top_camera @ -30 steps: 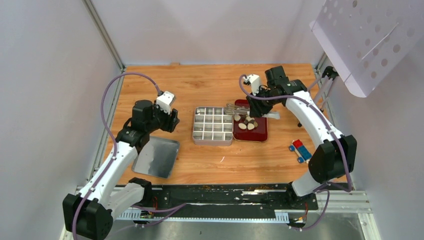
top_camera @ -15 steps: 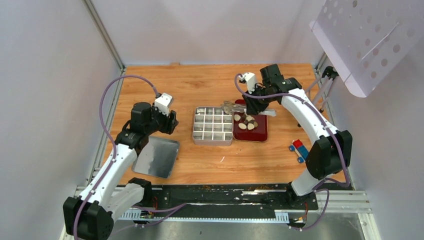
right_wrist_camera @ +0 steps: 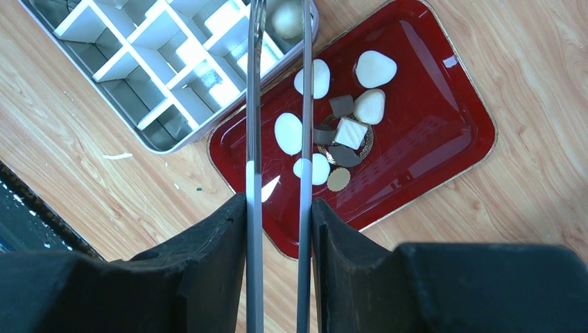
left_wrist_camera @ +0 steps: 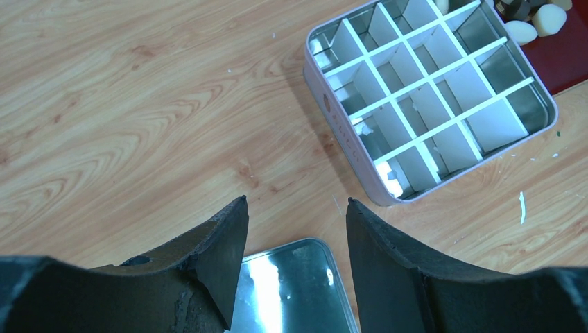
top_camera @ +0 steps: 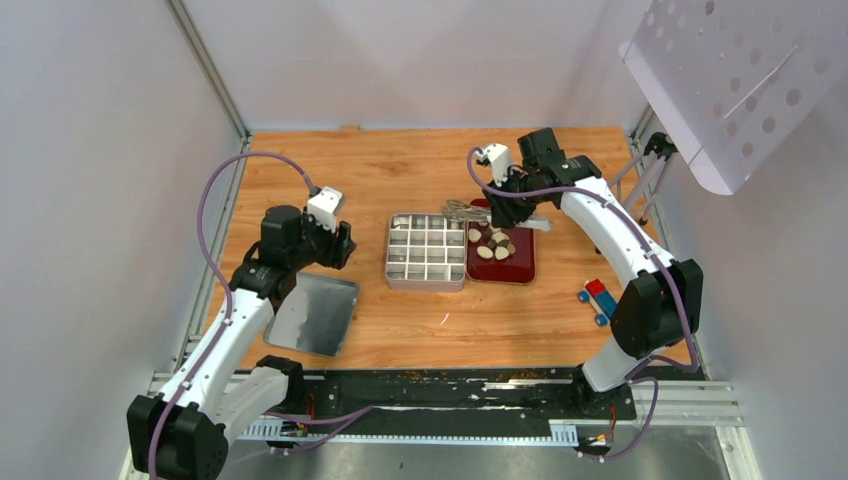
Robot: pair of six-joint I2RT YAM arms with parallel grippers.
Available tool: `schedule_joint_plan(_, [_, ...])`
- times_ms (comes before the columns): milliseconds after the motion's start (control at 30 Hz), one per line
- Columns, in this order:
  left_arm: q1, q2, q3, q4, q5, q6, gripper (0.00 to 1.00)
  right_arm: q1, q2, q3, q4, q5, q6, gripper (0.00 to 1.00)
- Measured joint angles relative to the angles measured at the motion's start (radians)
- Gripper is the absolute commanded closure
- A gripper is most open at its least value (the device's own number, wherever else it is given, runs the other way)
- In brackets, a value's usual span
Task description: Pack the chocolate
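Nearest you, the left gripper [left_wrist_camera: 296,202] hangs with jaws wide apart and nothing between them. It is above bare wood, between the flat silver metal lid [left_wrist_camera: 291,291] and the square silver tin with white dividers [left_wrist_camera: 344,147]. The right gripper [right_wrist_camera: 277,201] is clamped partway on the long metal tongs [right_wrist_camera: 254,125], squeezing both blades, which reach out over the tin's corner compartment. A round pale-gold piece [right_wrist_camera: 286,19] sits between the tong tips there; you cannot tell whether it is pinched or resting in the compartment. The chocolate [right_wrist_camera: 288,133], cream-white ovals and dark brown bits, lies clustered on the glossy red rectangular tray [right_wrist_camera: 430,139] just beside the tin. The other compartments in view look empty. Judgement: the pieces are light, rigid, smooth and rounded, so they are likely to squirt from thin blades and may mark under hard pressure. Take each across its short axis at the widest point, gently, starting with the ovals lying apart from the pile.
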Motion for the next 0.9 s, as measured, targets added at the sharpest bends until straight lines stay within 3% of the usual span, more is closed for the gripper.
schedule_joint_plan(133, [0.001, 0.000, 0.000, 0.000, 0.000, 0.000, 0.37, 0.000, 0.000, 0.000, 0.005, 0.000, 0.004, 0.61])
schedule_joint_plan(233, [0.001, 0.000, 0.000, 0.001, 0.001, 0.000, 0.37, 0.002, 0.000, 0.000, 0.007, 0.000, 0.007, 0.70])
schedule_joint_plan(400, [0.004, 0.000, 0.000, 0.002, 0.001, -0.001, 0.37, 0.003, 0.000, 0.000, 0.006, 0.002, 0.006, 0.73])
schedule_joint_plan(633, [0.007, 0.000, 0.000, 0.001, 0.003, 0.000, 0.37, -0.022, -0.039, -0.003, -0.032, 0.013, -0.017, 0.74])
schedule_joint_plan(900, [0.014, 0.000, 0.000, 0.001, 0.003, 0.000, 0.37, -0.179, -0.199, -0.082, -0.068, 0.015, -0.016, 0.67])
